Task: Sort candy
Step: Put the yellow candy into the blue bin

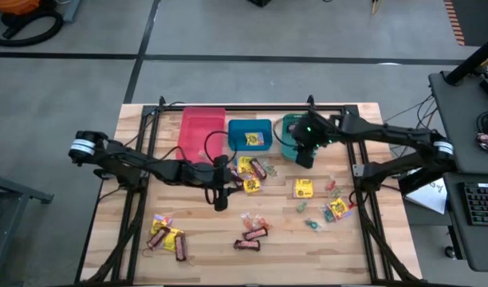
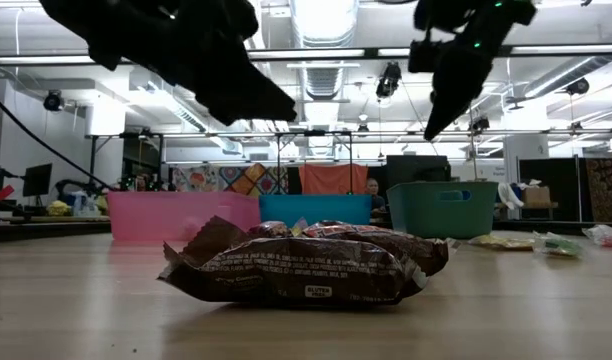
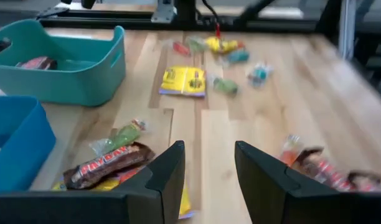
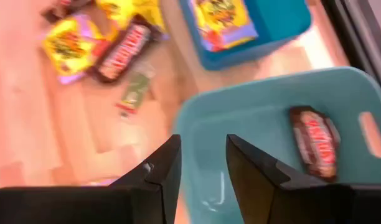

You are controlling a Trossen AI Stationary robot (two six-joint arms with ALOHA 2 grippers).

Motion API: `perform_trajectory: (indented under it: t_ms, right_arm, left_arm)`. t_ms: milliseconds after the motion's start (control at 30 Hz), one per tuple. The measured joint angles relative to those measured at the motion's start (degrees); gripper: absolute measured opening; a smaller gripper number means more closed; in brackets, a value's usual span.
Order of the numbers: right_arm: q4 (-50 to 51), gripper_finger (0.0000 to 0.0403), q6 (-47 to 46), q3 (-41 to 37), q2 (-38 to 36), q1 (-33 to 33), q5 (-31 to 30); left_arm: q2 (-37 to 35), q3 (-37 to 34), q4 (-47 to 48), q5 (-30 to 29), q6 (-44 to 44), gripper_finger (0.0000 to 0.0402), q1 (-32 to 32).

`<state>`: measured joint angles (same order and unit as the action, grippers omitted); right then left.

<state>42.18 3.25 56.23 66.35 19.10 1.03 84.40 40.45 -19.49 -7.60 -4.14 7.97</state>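
Observation:
Candy lies scattered on the wooden table: a yellow packet (image 1: 303,188), a brown bar beside yellow packets (image 1: 258,169), brown bars (image 1: 252,237) near the front, and small clear-wrapped pieces (image 1: 312,226). My left gripper (image 1: 221,198) hovers open above bare wood beside the middle cluster, with nothing between its fingers (image 3: 209,155). A brown bar (image 3: 106,165) lies just off its finger. My right gripper (image 1: 305,158) is open above the near rim of the teal bin (image 4: 271,106). In that bin lies a brown bar (image 4: 315,140).
A pink bin (image 1: 202,131), a blue bin (image 1: 264,127) holding a yellow packet (image 1: 250,140), and the teal bin (image 1: 289,131) stand in a row at the table's far side. More candy sits at the front left (image 1: 168,237) and right (image 1: 336,209). A black frame edges the table.

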Motion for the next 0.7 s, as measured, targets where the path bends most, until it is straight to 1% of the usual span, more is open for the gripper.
perform_trajectory:
  t_ms: [100, 200, 333, 500, 600, 700]
  right_arm:
    - [-2.42, 0.0112, -2.99, -3.11, -3.4, -3.89, -0.74]
    - [-2.69, 0.0107, -5.95, -4.52, -5.6, -7.8, -2.8]
    - [-2.71, 0.0105, -9.08, -5.06, -6.91, -12.5, -5.75]
    - [-3.66, 0.0104, -11.16, -5.14, -7.0, -16.38, -6.19]
    - [-4.02, 0.0106, -11.64, -5.14, -6.71, -17.83, -7.03]
    - [-3.98, 0.0106, -12.52, -5.19, -6.61, -18.63, -7.27]
  left_arm:
    - [2.55, 0.89, -0.25, 0.0, 5.46, 0.0142, -0.02]
    - [5.37, 1.66, -0.11, 0.0, 9.41, 0.0162, 0.0]
    - [9.72, 2.77, -0.15, -0.44, 12.46, 0.02, -0.13]
    - [15.34, 4.98, -0.3, -1.89, 14.95, 0.0243, -0.13]
    - [17.64, 5.87, -0.29, -1.93, 16.06, 0.0256, -0.14]
    - [18.69, 6.04, -0.42, -2.62, 16.11, 0.0257, -0.53]
